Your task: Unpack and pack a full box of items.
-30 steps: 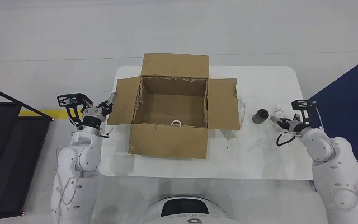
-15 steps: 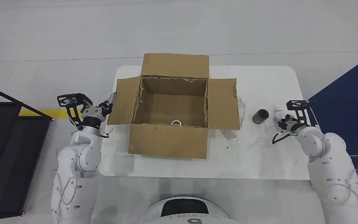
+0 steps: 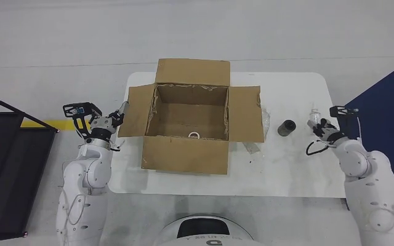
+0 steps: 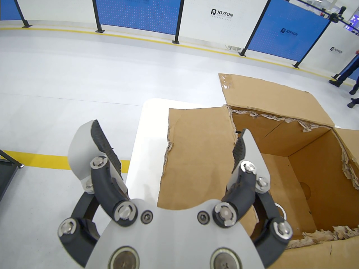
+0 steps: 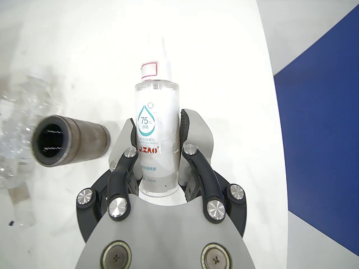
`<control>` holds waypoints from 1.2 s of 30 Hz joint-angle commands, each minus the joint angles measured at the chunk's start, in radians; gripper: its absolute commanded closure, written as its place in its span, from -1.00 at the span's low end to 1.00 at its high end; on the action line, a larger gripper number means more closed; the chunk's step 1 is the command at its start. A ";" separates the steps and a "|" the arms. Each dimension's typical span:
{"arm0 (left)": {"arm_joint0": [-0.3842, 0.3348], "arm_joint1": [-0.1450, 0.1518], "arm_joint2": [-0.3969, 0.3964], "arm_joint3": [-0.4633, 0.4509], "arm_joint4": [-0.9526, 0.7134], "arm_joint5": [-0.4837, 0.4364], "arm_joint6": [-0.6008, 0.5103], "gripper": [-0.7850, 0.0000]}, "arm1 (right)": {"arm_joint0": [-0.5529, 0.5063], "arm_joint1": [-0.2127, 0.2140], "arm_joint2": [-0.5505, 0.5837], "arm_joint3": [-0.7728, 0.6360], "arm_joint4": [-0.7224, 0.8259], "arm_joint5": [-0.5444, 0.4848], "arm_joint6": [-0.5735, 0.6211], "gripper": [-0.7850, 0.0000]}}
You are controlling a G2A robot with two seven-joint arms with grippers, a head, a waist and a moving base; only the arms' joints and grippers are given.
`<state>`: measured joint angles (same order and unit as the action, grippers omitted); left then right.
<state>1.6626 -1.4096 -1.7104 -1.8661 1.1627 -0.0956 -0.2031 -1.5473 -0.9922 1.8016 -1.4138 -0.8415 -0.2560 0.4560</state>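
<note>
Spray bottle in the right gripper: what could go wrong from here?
The right gripper holds the spray bottle by its lower half, so the smooth plastic might tilt or slip. The metal cylinder stands upright between bottle and box; a low carry could knock it over. The side flap could snag the bottle.

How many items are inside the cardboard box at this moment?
1: a white ring lies on the floor of the box, close to the wall nearest the robot. That wall may hide more items.
</note>
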 commanded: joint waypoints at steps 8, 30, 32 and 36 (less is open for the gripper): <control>0.000 0.000 0.000 0.000 0.000 0.000 0.000 -1.00 | -0.048 -0.009 0.100 -0.019 0.434 -0.270 -0.116 1.00; 0.000 0.000 0.000 0.000 0.000 0.000 0.000 -1.00 | -0.007 -0.011 0.055 -0.038 0.606 -0.396 -0.057 1.00; 0.000 0.000 0.000 0.000 0.000 0.000 0.000 -1.00 | 0.000 -0.015 0.041 -0.063 0.645 -0.395 -0.078 1.00; 0.000 0.000 0.000 0.000 0.000 0.000 0.000 -1.00 | 0.059 -0.022 -0.069 -0.157 0.610 -0.379 -0.027 1.00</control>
<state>1.6626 -1.4096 -1.7104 -1.8661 1.1627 -0.0956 -0.2031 -1.5102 -1.0124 1.7710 -1.5475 -0.2163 -0.6455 0.4081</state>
